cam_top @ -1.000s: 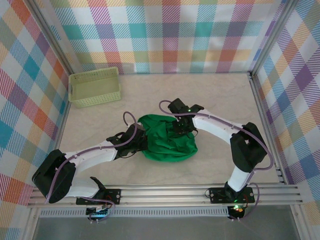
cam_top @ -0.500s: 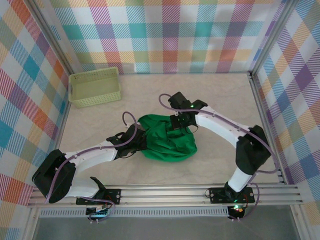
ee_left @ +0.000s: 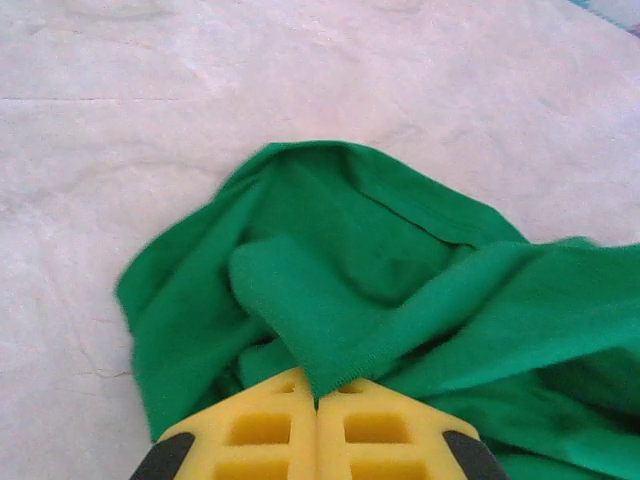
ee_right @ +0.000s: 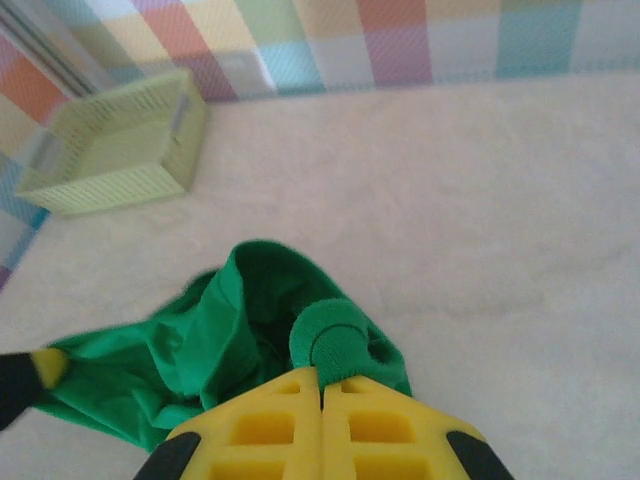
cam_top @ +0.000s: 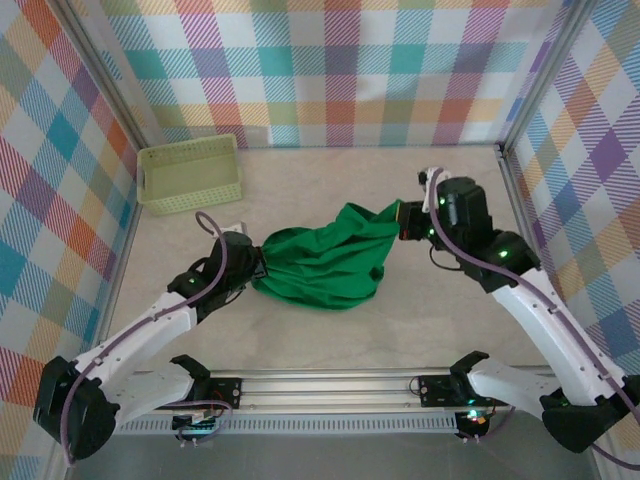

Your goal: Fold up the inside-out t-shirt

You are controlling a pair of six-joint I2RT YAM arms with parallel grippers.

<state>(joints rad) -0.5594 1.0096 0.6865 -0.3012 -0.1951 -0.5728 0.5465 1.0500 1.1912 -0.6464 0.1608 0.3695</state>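
The bright green inside-out t-shirt [cam_top: 325,262] hangs stretched between my two grippers above the middle of the table, bunched and wrinkled. My left gripper [cam_top: 250,262] is shut on its left end; in the left wrist view its yellow fingers [ee_left: 250,435] pinch a fold of the t-shirt [ee_left: 330,300], and the gripper [ee_left: 318,395] points along the cloth. My right gripper [cam_top: 405,221] is shut on the t-shirt's right upper end. A rolled hem of the t-shirt [ee_right: 335,340] sits clamped in the right gripper [ee_right: 321,378].
A pale yellow-green lattice basket [cam_top: 190,174] stands at the back left, also seen as the basket [ee_right: 120,145] in the right wrist view. Checked walls enclose the table, and a metal rail [cam_top: 330,385] runs along the near edge.
The right gripper closed on the shirt and pulled it up and to the right. The left arm drew its end to the left, so the crumpled heap is now stretched out.
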